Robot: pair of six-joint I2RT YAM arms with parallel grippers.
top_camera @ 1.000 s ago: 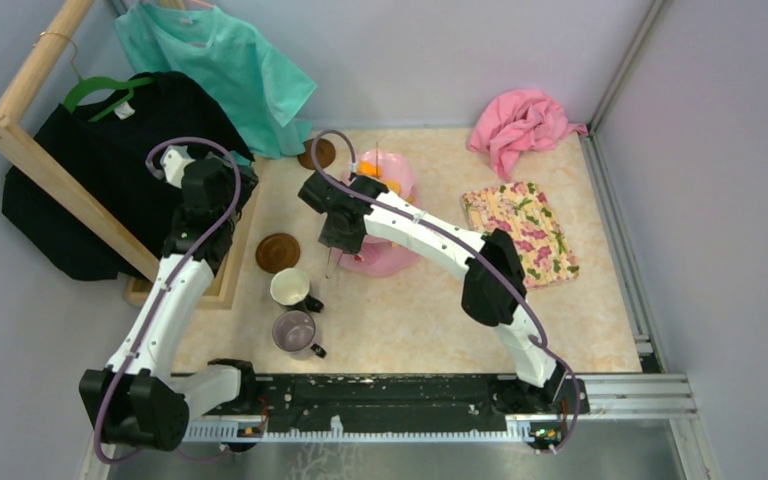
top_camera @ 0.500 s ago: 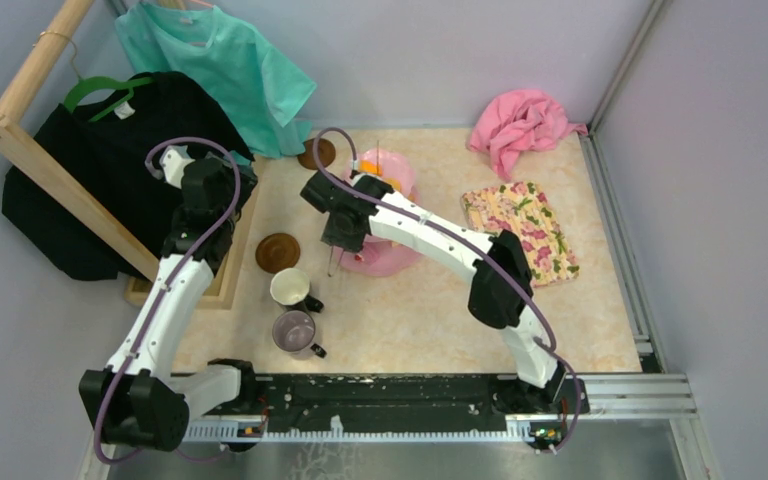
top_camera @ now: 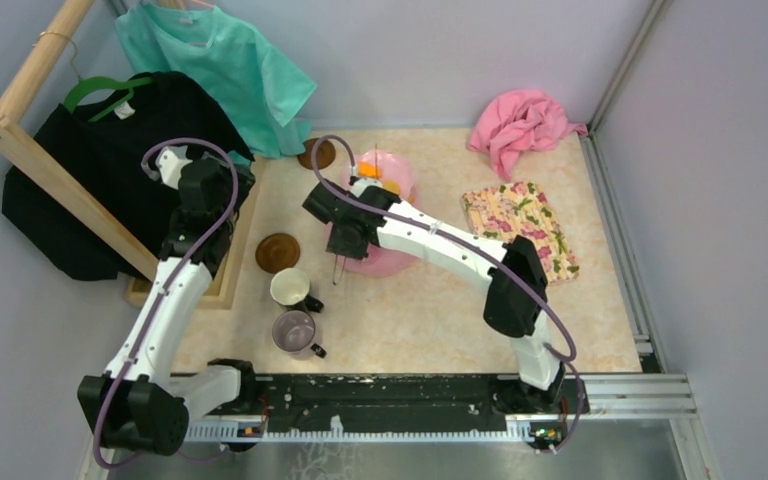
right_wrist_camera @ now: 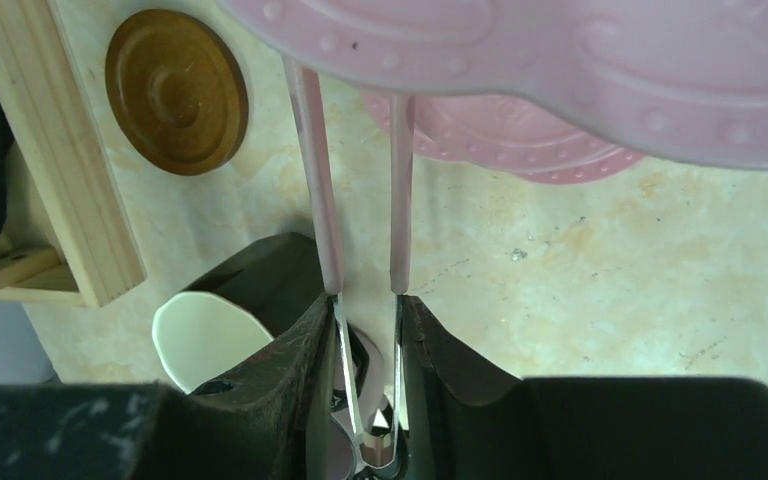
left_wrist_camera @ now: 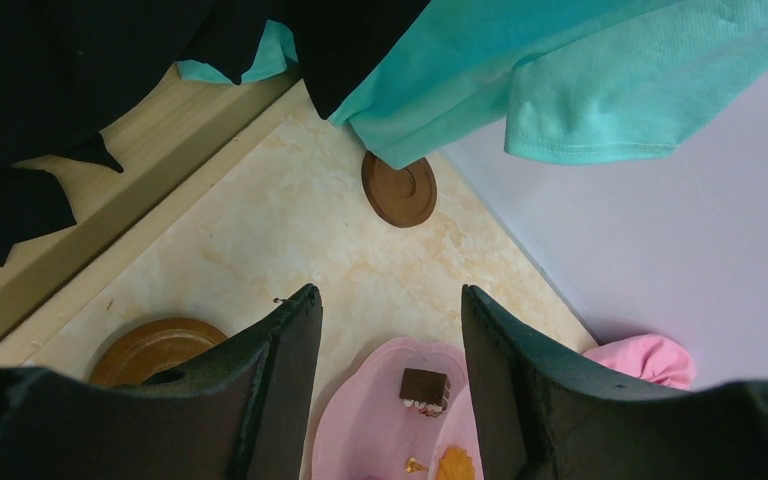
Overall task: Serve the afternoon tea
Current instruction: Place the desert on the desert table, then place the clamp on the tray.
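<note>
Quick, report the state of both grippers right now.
Left gripper: open, holding nothing.
Right gripper: closed on the pink tongs.

Top view: the right arm (top_camera: pixel 440 245) covers most of the lower tier of the pink cake stand (top_camera: pixel 392 263), and the snacks (top_camera: pixel 370 168) on its top tier are too small to tell apart. Left wrist view: the bottom edge cuts off the stand, a finger (left_wrist_camera: pixel 280 370) hides part of the near saucer (left_wrist_camera: pixel 155 345), and the teal shirt (left_wrist_camera: pixel 520 80) overlaps the far saucer (left_wrist_camera: pixel 400 192). Right wrist view: the far ends of the tongs (right_wrist_camera: pixel 312 170) run into the stand's rim, so their tips cannot be made out, and the white mug (right_wrist_camera: pixel 200 340) sits half behind a finger.
</note>
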